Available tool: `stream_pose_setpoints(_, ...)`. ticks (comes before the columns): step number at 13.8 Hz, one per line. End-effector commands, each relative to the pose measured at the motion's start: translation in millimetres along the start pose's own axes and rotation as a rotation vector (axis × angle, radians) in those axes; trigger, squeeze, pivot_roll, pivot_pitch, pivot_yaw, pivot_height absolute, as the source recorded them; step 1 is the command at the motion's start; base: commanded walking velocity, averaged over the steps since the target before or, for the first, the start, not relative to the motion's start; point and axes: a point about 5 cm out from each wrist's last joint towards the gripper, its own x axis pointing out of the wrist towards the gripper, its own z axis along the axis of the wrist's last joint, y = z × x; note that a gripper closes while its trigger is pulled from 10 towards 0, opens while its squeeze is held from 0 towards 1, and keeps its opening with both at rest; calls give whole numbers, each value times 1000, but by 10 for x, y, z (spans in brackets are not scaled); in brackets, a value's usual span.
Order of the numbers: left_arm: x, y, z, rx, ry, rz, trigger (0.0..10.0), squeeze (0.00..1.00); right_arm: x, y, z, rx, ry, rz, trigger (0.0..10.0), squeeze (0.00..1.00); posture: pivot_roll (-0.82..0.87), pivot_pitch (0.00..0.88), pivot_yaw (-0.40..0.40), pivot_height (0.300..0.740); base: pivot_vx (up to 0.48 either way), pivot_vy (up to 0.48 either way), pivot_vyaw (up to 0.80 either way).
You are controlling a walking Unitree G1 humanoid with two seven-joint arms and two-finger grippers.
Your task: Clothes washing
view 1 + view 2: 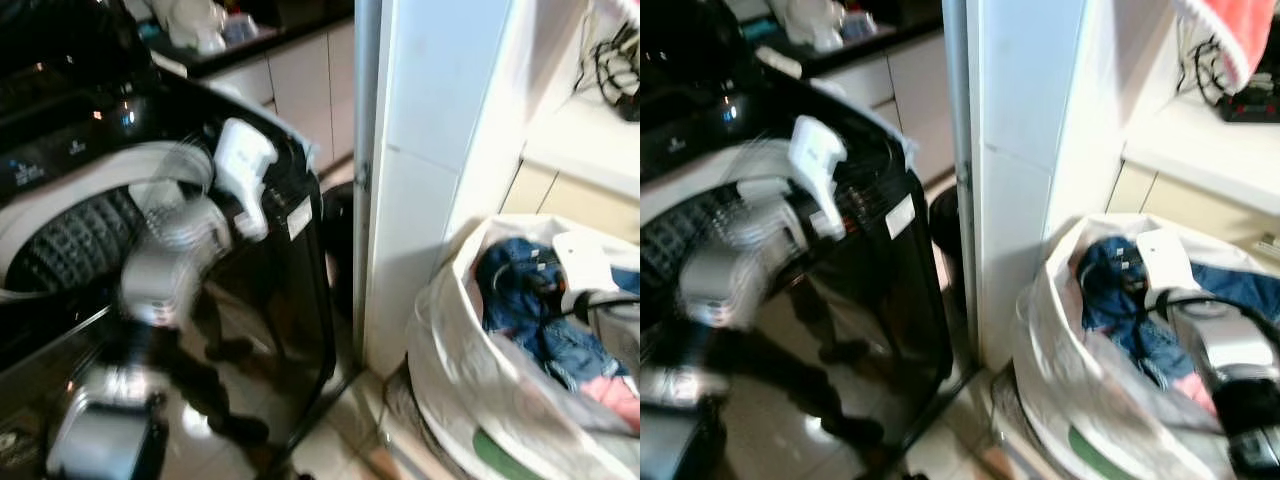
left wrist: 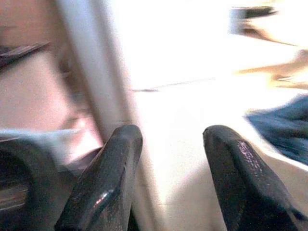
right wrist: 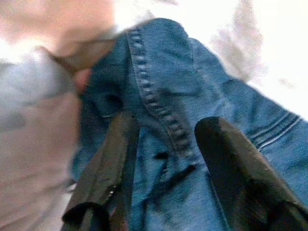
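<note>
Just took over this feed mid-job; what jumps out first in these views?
The glossy black top-loading washing machine fills the robot's left, with the left pincer open and blurred above it. On the right, a white plastic laundry bag on the floor holds crumpled blue denim clothes, and the right pincer is open right over the denim.

The left arm (image 1: 165, 255) over the washing machine (image 1: 90, 230) is a motion smear; its tool's surroundings blur too. Denim (image 3: 202, 96) beneath the right tool (image 3: 168, 168) runs past the edge
</note>
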Motion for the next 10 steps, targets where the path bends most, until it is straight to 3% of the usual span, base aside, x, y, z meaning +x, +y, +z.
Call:
stream_pose_setpoints(1, -16, -57, 34, 1, 1, -43, 10000, 0, 44, 11, 25, -36, -25, -1, 10000, 1000, -101, 0, 137, 740, 0, 0, 0)
stream_pose_setpoints(3, -20, -319, -6, -36, 6, -164, 10000, 0, 175, 49, 62, -161, -114, 20, 10000, 1000, -84, 0, 148, 740, 0, 0, 0)
stream_pose_setpoints(4, -32, -373, -16, -42, 10, -188, 10000, 0, 199, 45, 57, -169, -117, 13, 10000, 1000, -81, 0, 150, 740, 0, 0, 0)
stream_pose_setpoints(5, -54, -460, -40, -49, 21, -220, 10000, 0, 234, 18, 11, -189, -90, -19, 10000, 0, -70, 0, 150, 740, 0, 0, 0)
stream_pose_setpoints(7, -121, -573, -68, -68, 51, -252, 10000, 0, 274, -47, -117, -263, -18, -83, 10000, 0, -48, 0, 151, 740, 0, 0, 0)
stream_pose_setpoints(10, -216, -657, -75, -76, 81, -305, 10000, 0, 302, 4, -151, -217, -38, -65, 10000, 0, -20, 0, 160, 740, 0, 0, 0)
